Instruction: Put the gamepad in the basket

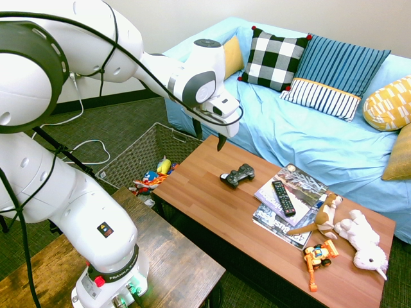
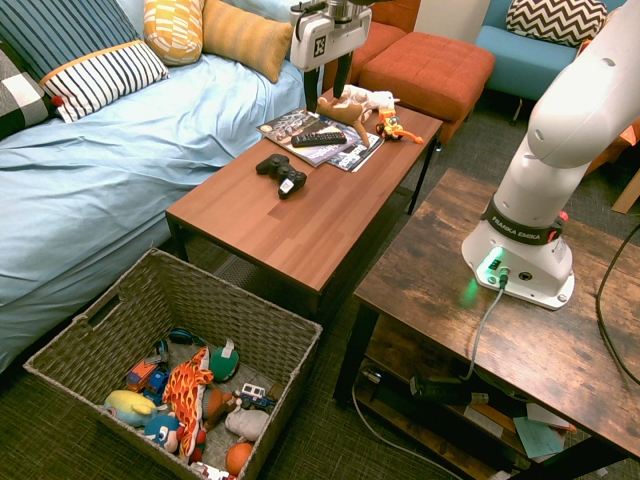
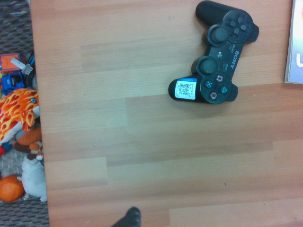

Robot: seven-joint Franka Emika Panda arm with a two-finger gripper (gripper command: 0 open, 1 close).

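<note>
The Sony gamepad point(image 1: 238, 175) lies on the coffee table, outside the wicker basket point(image 2: 180, 350); above, the empty gripper point(image 1: 209, 138) stands wide. A sound grasp probably requires centring and squaring the jaws across its body before descent. Only the wrist view resolves its lettering.

Gamepad point(image 1: 237, 175) observed lying on the wood-topped coffee table point(image 1: 212, 192), apart from the gripper point(image 1: 209, 133), which is positioned above the table with its fingers spread and nothing between them. Wicker basket point(image 1: 138, 157) stands on the floor beside the table's end and contains assorted toys point(image 1: 154, 174). Black remote control point(image 1: 283, 197) noted resting on magazines point(image 1: 302, 183), with an orange toy vehicle point(image 1: 319, 255) and a white plush toy point(image 1: 363, 241) nearby on the same tabletop.
</note>
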